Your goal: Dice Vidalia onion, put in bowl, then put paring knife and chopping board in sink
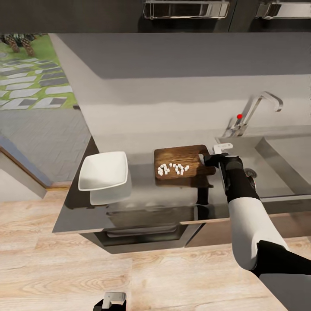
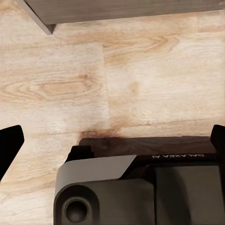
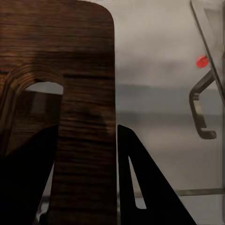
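The diced onion (image 1: 173, 169) lies as white bits on the chopping board (image 1: 181, 156) at the frame's centre, and the right gripper (image 1: 206, 159) is clamped on the board's handle end. The white bowl (image 1: 103, 171) at centre left holds nothing; the sink (image 1: 276, 151) is at the right. The left gripper (image 2: 112, 140), at the bottom of the frame, has its fingers spread apart above the wooden floor (image 2: 140, 84).

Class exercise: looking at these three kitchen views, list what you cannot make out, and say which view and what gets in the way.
1. Sink basin: head view, cut off by the picture's right edge and partly covered by the right arm.
2. Right hand grip on the chopping board: head view, too small; the right wrist view shows fingers straddling the board.
3. Diced onion: head view, bits too small to count.
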Controlling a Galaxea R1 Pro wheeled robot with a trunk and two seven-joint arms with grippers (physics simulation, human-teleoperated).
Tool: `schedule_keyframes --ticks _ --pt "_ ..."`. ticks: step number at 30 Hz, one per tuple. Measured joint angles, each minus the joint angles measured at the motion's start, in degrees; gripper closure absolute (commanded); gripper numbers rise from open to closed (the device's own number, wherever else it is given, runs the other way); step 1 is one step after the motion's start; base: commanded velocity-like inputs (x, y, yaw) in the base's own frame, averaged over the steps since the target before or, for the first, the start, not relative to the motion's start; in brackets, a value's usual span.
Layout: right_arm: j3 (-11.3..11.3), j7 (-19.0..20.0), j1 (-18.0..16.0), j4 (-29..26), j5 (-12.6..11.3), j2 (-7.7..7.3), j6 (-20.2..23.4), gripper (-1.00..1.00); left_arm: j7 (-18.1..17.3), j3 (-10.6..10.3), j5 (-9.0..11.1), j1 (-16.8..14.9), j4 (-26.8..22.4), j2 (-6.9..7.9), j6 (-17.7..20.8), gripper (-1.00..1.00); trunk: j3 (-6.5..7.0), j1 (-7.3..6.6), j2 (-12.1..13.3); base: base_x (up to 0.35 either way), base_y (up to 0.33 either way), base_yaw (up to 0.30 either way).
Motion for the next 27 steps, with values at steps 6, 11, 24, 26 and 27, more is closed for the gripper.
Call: schedule_keyframes --ticks 6,11,24,26,27 --pt "0.0 0.0 0.0 0.0 0.0 0.01 0.0 1.0 0.0 0.0 0.0 0.0 0.0 0.0 0.0 -1.0 0.55 0.0 0.0 0.0 0.0 0.0" --pt "0.0 0.1 0.0 0.0 0.0 0.01 0.0 1.0 0.0 0.0 0.0 0.0 0.0 0.0 0.0 -1.0 1.0 0.0 0.0 0.0 0.0 0.0" --pt "0.0 0.2 0.0 0.0 -0.1 0.06 0.0 1.0 0.0 0.0 0.0 0.0 0.0 0.0 0.0 -1.0 2.19 0.0 0.0 0.0 0.0 0.0" --pt "0.0 0.1 0.0 0.0 -0.1 0.07 0.0 1.0 0.0 0.0 0.0 0.0 0.0 0.0 0.0 -1.0 2.37 0.0 0.0 0.0 0.0 0.0" --pt "0.0 0.1 0.0 0.0 -0.1 0.07 0.0 1.0 0.0 0.0 0.0 0.0 0.0 0.0 0.0 -1.0 2.46 0.0 0.0 0.0 0.0 0.0"
